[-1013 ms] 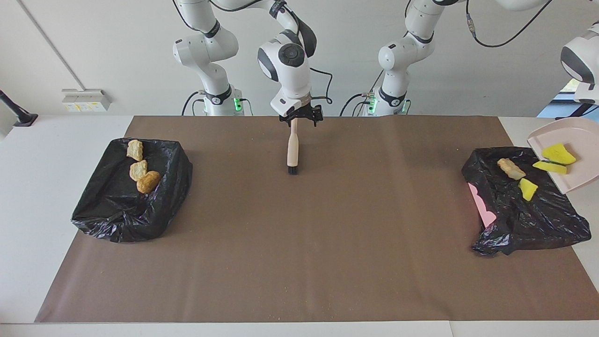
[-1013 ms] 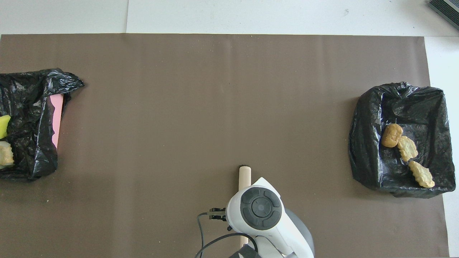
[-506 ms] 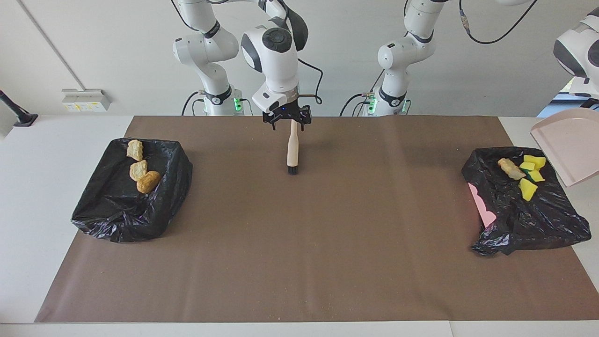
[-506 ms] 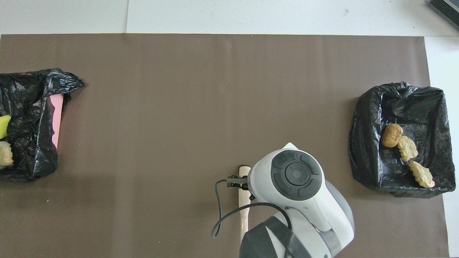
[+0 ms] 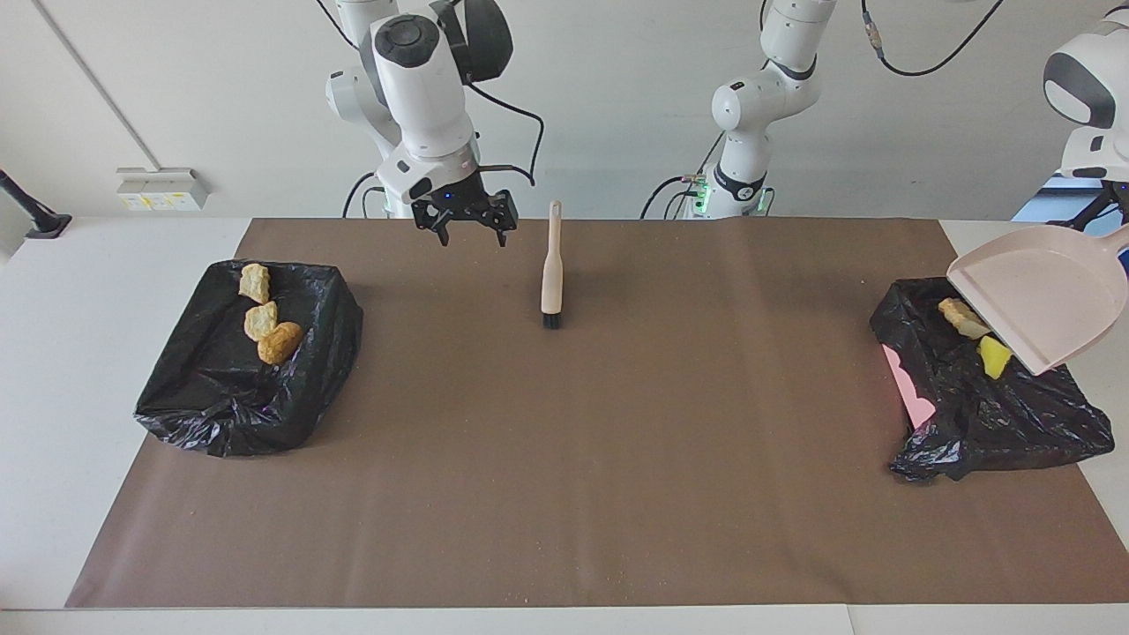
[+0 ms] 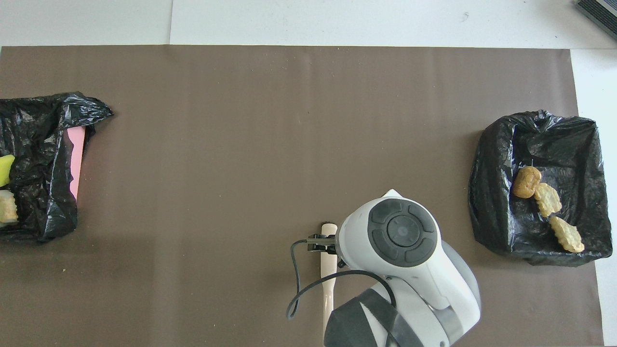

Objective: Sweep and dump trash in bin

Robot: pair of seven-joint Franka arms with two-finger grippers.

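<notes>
Facing view: the right hand hangs in the air over the brown mat at the robots' edge of the surface, its fingers spread and holding nothing. Beside it, toward the left arm's end, the beige-handled brush lies flat on the mat, apart from the hand, bristles pointing away from the robots. The pale pink dustpan is up in the air and tilted over the black-lined bin at the left arm's end; its handle runs to the picture's edge by the left hand, whose grip I cannot tell. In that bin lie a golden-brown bread chunk and a yellow sponge scrap, partly covered by the pan. A second black-lined bin at the right arm's end holds three bread chunks.

Overhead view: the right arm covers its own hand and part of the brush. The bin at the right arm's end shows its three bread chunks in a row. At the left arm's end the other bin is cut by the edge, with a yellow scrap and a bread piece inside. The left hand and dustpan lie outside this view.
</notes>
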